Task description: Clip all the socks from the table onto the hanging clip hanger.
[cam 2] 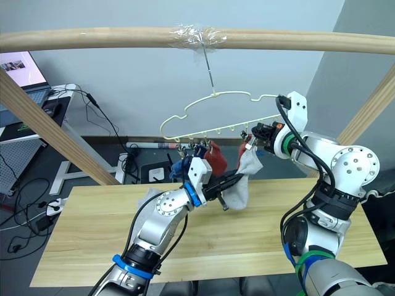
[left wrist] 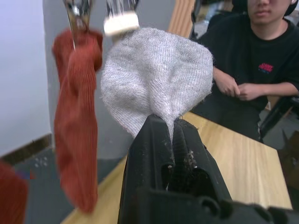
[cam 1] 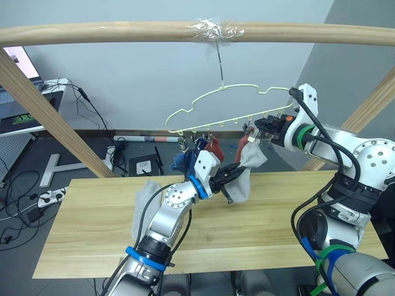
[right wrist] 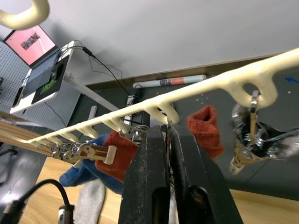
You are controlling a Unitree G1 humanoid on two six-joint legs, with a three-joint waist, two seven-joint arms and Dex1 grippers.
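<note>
The pale yellow-green clip hanger (cam 1: 210,97) hangs by its hook from the taped wooden pole (cam 1: 123,32). Blue socks (cam 1: 182,160) and two rust red socks (cam 1: 213,148) hang from its clips. My left gripper (cam 1: 232,177) is shut on the lower part of a light grey sock (cam 1: 250,166), holding it up under the hanger. In the left wrist view the grey sock's (left wrist: 156,84) top edge touches a clip (left wrist: 120,21). My right gripper (right wrist: 167,133) is shut on a metal clip at the hanger's right end. A second grey sock (cam 1: 145,198) lies on the table (cam 1: 92,228).
Slanted wooden poles (cam 1: 49,117) frame both sides of the table. A person in black (left wrist: 261,56) sits past the table's right end. Cables, a laptop and a power strip lie on the floor and the desk at the left.
</note>
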